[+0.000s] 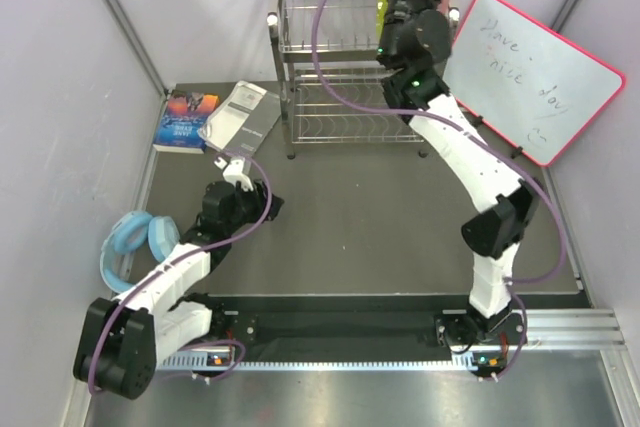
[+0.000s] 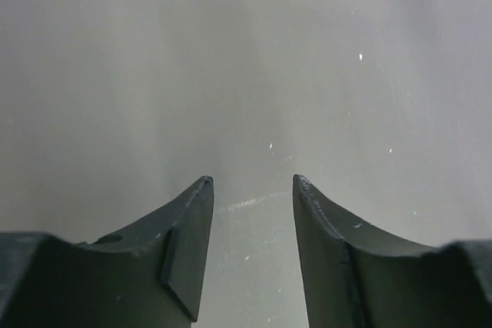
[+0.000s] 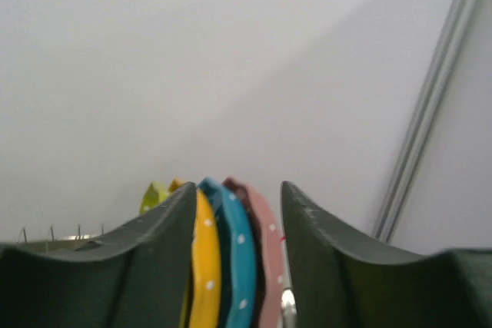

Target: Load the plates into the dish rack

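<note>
- My right gripper (image 3: 237,185) is at the top right end of the dish rack (image 1: 350,57), in the upper middle of the overhead view. My own wrist covers its fingers there.
- In the right wrist view, its jaws stand partly apart, and the rims of three plates show in the gap: the orange plate (image 3: 204,266), the blue plate (image 3: 237,266) and the pink plate (image 3: 269,266). They stand on edge, close together.
- I cannot tell if the fingers press on these rims or only stand around them. The lower part of each plate is cut off by the frame.
- The yellow-green plate (image 3: 154,196) shows only as a small tip behind my finger on the left of the frame.
- From above, only a sliver of pink and a sliver of yellow-green show past my arm. The orange and blue ones are hidden.
- A few thin prongs of the rack show at the lower left of the wrist view, very small and blurred.
- My left gripper (image 2: 252,182) is about half open and holds nothing. It hangs over the bare grey bench (image 1: 380,217), in the left middle of the overhead view.
- A book (image 1: 188,117) and a grey leaflet (image 1: 240,115) lie on the bench at the upper left. Their print is too small to read.
- A pair of pale blue headphones (image 1: 128,242) lies at the lower left, partly behind my left arm.
- A whiteboard (image 1: 540,77) leans at the right, and I cannot read its writing with certainty.
</note>
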Action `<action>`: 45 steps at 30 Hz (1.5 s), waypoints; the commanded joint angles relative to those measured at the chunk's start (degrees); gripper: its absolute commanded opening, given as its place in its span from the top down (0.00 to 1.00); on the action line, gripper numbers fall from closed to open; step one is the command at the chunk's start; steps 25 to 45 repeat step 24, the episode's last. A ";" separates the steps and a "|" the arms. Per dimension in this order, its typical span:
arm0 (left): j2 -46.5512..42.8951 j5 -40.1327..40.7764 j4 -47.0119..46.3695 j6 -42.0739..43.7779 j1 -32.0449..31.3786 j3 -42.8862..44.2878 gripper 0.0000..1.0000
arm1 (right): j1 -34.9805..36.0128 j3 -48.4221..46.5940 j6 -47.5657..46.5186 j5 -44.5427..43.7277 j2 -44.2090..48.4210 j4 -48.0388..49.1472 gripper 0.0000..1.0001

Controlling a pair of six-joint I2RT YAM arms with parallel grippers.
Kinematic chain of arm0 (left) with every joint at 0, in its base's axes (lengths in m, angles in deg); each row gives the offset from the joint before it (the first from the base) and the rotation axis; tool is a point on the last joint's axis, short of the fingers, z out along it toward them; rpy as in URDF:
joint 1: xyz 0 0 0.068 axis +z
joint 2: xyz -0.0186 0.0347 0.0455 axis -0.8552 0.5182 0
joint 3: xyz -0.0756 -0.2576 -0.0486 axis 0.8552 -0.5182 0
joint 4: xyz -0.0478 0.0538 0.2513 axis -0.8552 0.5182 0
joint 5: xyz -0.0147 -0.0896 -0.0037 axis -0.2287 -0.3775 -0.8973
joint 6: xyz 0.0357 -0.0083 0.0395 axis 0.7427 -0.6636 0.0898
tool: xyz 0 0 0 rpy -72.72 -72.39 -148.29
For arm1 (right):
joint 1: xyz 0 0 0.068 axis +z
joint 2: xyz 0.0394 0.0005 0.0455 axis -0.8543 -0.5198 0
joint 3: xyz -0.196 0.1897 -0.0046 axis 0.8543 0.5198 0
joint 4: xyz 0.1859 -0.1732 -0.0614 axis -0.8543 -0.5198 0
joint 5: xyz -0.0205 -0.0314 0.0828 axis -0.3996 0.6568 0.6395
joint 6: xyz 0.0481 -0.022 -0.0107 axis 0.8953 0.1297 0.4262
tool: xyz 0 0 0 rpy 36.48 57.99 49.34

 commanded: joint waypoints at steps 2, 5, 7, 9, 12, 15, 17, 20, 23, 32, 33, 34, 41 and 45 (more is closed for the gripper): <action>1.43 0.65 4.30 4.70 0.32 10.62 0.43 | -2.23 6.42 -12.12 -0.80 15.43 11.44 0.39; 2.49 3.11 6.16 9.36 0.32 17.38 0.28 | -12.31 15.90 -5.30 1.11 24.57 -0.80 0.10; 3.10 5.92 5.82 14.45 0.32 20.57 0.18 | -23.61 19.63 5.03 4.71 29.14 -19.94 0.00; 3.46 9.68 3.90 19.97 0.32 24.09 0.01 | -30.33 20.17 9.82 11.21 29.34 -43.49 0.00; 3.89 16.36 -0.05 24.39 0.32 26.90 0.01 | -40.36 21.56 15.01 15.12 25.57 -64.68 0.01; 5.47 21.11 -1.65 27.38 0.41 30.24 0.01 | -41.35 27.54 24.67 7.99 23.64 -73.05 0.00; 6.62 23.49 -1.39 28.52 0.41 33.30 0.01 | -41.35 28.78 32.06 9.03 23.19 -76.86 0.00; 9.51 26.49 1.15 30.19 0.84 38.13 0.01 | -41.35 32.29 36.21 14.99 25.03 -76.36 0.00; 14.17 29.83 6.07 29.77 1.89 44.47 0.01 | -41.44 28.80 35.94 20.11 23.28 -76.62 0.00; 16.36 30.53 7.39 29.06 2.42 46.14 0.01 | -41.44 27.91 35.51 20.90 22.93 -75.92 0.00; 16.36 30.53 7.39 29.06 2.42 46.14 0.01 | -41.44 27.91 35.51 20.90 22.93 -75.92 0.00; 16.36 30.53 7.39 29.06 2.42 46.14 0.01 | -41.44 27.91 35.51 20.90 22.93 -75.92 0.00; 16.36 30.53 7.39 29.06 2.42 46.14 0.01 | -41.44 27.91 35.51 20.90 22.93 -75.92 0.00; 16.36 30.53 7.39 29.06 2.42 46.14 0.01 | -41.44 27.91 35.51 20.90 22.93 -75.92 0.00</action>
